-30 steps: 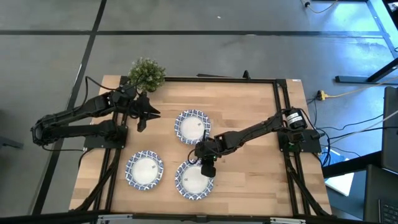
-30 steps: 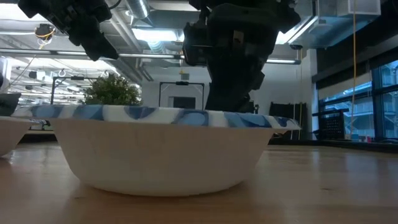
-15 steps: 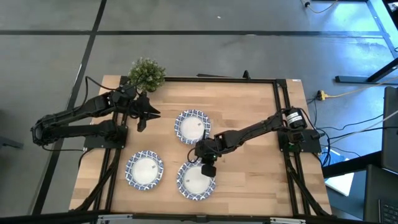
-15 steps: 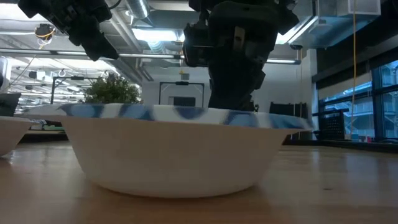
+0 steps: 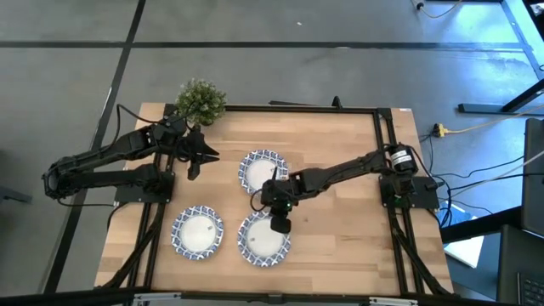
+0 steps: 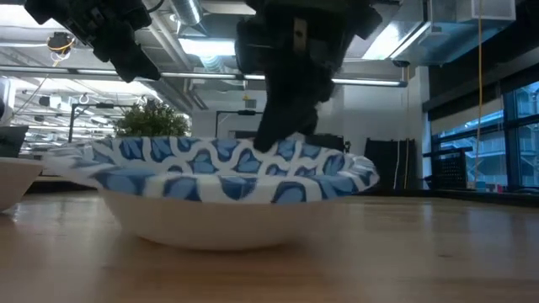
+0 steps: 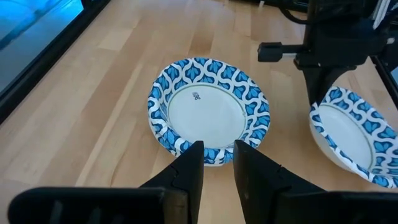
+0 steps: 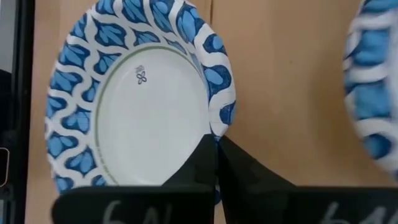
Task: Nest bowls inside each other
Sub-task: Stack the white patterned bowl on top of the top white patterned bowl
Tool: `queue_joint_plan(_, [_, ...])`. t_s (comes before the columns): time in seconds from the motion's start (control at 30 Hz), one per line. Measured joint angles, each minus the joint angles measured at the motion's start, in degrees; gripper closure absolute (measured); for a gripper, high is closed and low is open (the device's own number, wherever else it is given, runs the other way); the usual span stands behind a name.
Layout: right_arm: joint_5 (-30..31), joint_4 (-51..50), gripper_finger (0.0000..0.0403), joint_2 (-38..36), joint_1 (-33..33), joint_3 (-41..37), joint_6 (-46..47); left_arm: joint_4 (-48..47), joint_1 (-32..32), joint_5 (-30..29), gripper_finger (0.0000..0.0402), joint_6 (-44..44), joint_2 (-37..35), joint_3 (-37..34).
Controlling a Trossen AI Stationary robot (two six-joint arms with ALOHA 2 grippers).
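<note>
Three blue-and-white rimmed bowls show on the wooden table. One lies at the centre, one near-left, one near-centre. Whether any is a stack, I cannot tell. My right gripper is shut on the near-centre bowl. My left gripper hovers open above the table's far-left part, short of the centre bowl. My right gripper pinches the near-centre bowl's rim on its far side between its two fingers. It comes from above, slanting in from the table's right. The bowl is tilted, its held far rim raised and its underside on the table.
A small green potted plant stands at the table's far-left corner, behind my left arm. A black frame runs along the table's edges. Bare wood lies on the table's right half.
My right gripper has moved a little toward the far-left, toward the centre bowl, and up. The near-centre bowl has slid slightly with it and tipped. Its far rim has risen, so the patterned inside faces the low camera, while its underside stays on the table.
</note>
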Motion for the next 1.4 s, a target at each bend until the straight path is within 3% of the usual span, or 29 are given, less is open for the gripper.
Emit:
queue_joint_plan(0.37, [0.12,-11.35,0.0398,0.0,-4.93,8.75,-7.91,0.0,-0.02,0.0,0.032,-0.01,0.0,0.0])
queue_joint_plan(0.87, [0.89,-21.48,0.0398,-0.07,-17.86,22.5,-17.03,-2.73,-0.01,0.02,0.032,-0.01,0.0,-0.02])
queue_joint_plan(1.4, [2.02,-24.59,0.0398,0.45,-23.81,22.7,-19.74,-3.55,-0.01,0.01,0.032,0.42,0.0,-0.02])
